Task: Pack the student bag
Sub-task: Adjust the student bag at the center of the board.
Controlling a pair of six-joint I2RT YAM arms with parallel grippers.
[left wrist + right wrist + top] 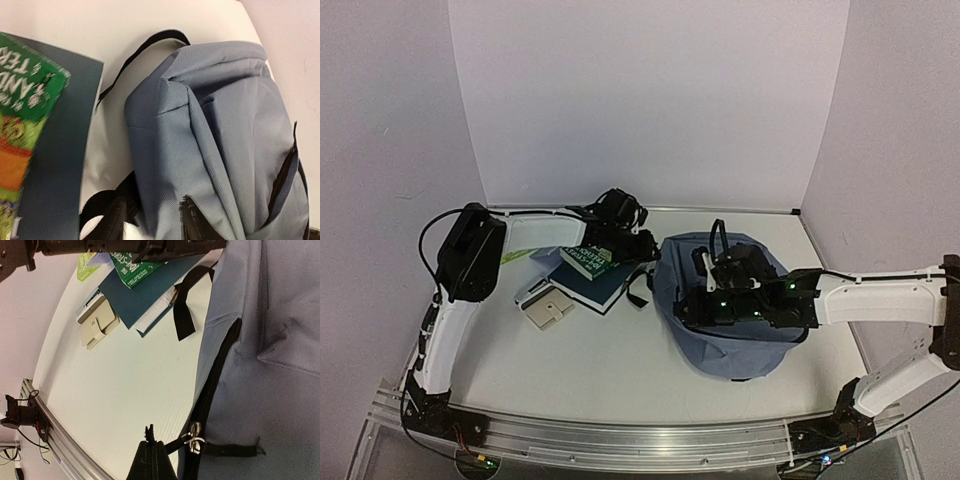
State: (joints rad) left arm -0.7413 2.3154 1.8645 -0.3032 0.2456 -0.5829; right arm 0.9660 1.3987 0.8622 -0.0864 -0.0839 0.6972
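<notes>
Your right gripper (152, 450) is clenched, fingers pressed together on the black pull tab (175, 444) of the zipper slider (193, 439) at the edge of the student bag (740, 335). Your left gripper (152, 222) is spread and empty, over the bag's corner beside the green book (27, 100). The bag lies right of centre on the table (620, 375).

top view | green paperback (588, 260) on top of a dark teal book (608, 288), stack at 10 o'clock on the white table (620, 370) | beige snap-flap case (550, 311) just beside the stack, at its 8 o'clock | pale green sheet (86, 266) at the paperback's 9 o'clock | aluminium rail (620, 447) along the table's 6 o'clock edge
</notes>
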